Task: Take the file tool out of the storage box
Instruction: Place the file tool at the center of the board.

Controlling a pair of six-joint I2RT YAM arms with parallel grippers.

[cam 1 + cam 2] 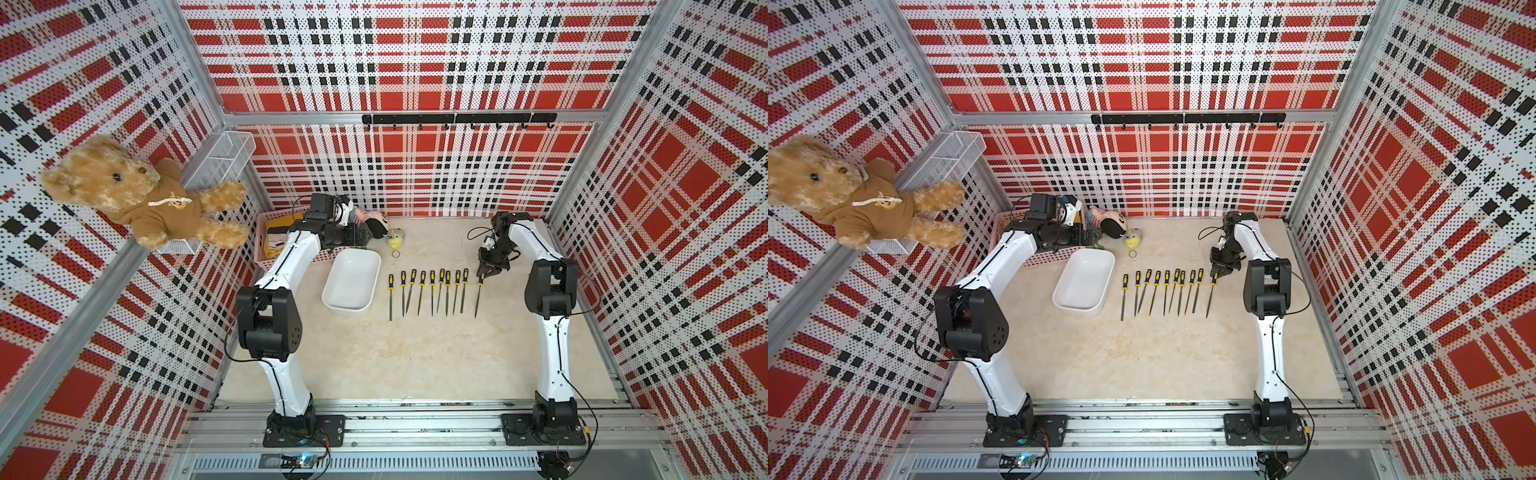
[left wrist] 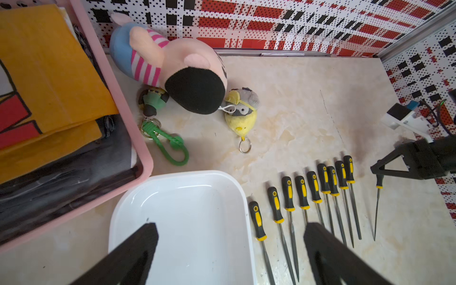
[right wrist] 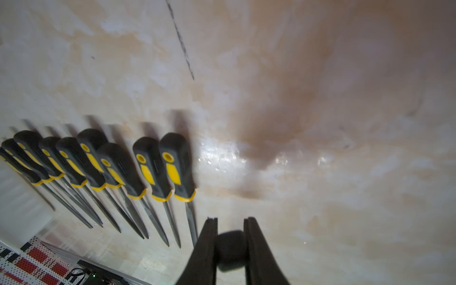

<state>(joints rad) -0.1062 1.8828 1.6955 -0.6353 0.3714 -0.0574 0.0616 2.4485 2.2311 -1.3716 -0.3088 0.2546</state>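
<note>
The storage box [image 1: 351, 282] [image 1: 1084, 280] [image 2: 185, 222], a shallow white tub, sits left of centre with nothing in it. To its right, several black-and-yellow file tools [image 1: 428, 291] [image 1: 1163, 291] [image 2: 303, 195] lie in a row on the table. My right gripper [image 1: 482, 276] [image 1: 1214, 275] [image 3: 230, 219] is shut on the handle of one more file tool [image 1: 478, 297] [image 2: 376, 209] [image 3: 230, 249] at the row's right end, blade pointing toward the front. Whether it touches the table I cannot tell. My left gripper [image 2: 232, 225] [image 1: 355, 241] hangs open over the box's far end, holding nothing.
A pink basket [image 1: 259, 237] [image 2: 138, 138] with folded cloths stands behind the box. A pink plush toy [image 2: 172, 69], a yellow bird keychain [image 2: 241, 116] and a green keychain [image 2: 167, 143] lie near the back wall. A teddy bear [image 1: 137, 195] and a wire basket [image 1: 224, 158] hang on the left wall.
</note>
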